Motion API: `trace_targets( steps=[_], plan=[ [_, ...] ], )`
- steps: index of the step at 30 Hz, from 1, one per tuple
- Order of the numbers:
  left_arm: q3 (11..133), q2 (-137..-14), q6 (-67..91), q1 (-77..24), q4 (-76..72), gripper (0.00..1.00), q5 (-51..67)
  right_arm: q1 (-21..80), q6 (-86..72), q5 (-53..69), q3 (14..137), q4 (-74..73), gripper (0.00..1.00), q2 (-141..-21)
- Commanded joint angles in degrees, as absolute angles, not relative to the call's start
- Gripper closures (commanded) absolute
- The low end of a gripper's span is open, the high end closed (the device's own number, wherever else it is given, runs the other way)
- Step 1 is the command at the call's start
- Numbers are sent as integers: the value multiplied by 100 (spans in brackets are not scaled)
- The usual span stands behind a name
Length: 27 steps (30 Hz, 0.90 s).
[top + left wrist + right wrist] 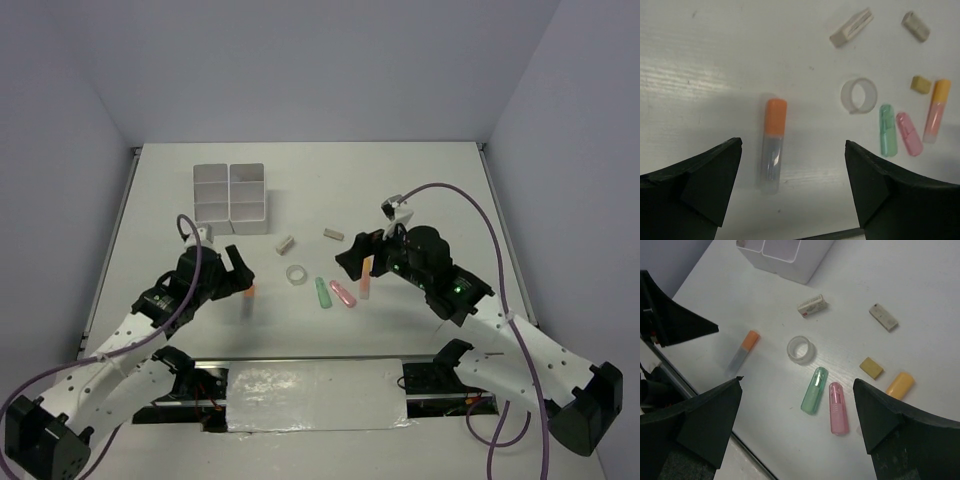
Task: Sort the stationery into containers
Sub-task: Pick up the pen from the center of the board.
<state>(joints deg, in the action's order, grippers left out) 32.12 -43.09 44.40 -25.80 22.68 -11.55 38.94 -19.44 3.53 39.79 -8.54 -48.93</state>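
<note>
**The left tool (792, 146) stands open over the orange-capped marker (774, 150).**
The marker lies between the jaws, toward the bench's near edge, left of centre; the tool should descend centred and close across the clear barrel.

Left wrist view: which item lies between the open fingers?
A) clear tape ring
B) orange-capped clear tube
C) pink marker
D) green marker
B: the orange-capped clear tube lies framed between the left gripper's spread fingers; the other three lie further right in that view.
</note>
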Motion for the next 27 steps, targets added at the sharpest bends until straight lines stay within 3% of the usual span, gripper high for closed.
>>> trace_targets(
  steps=[1,10,14,23,27],
  plan=[
    [3138,-4342,4702,-2935,2355,4,-1466,3858,-2057,9,4174,-1326,0,-4667],
    [3032,-5017,4685,-3401,2435,5,-1696,3867,-2039,-852,4421,-2451,0,-4570],
    [3041,-5747,4623,-3428,2198,15,-1731,3867,-1986,-546,4351,-2418,0,-4588],
    [3182,-7030,4597,-3454,2022,25,-1908,3885,-1890,-26,4131,-2110,0,-4158],
    [3094,-7523,4605,-3620,1811,37,-1854,3867,-1776,-26,4017,-2013,0,-3911]
  ],
)
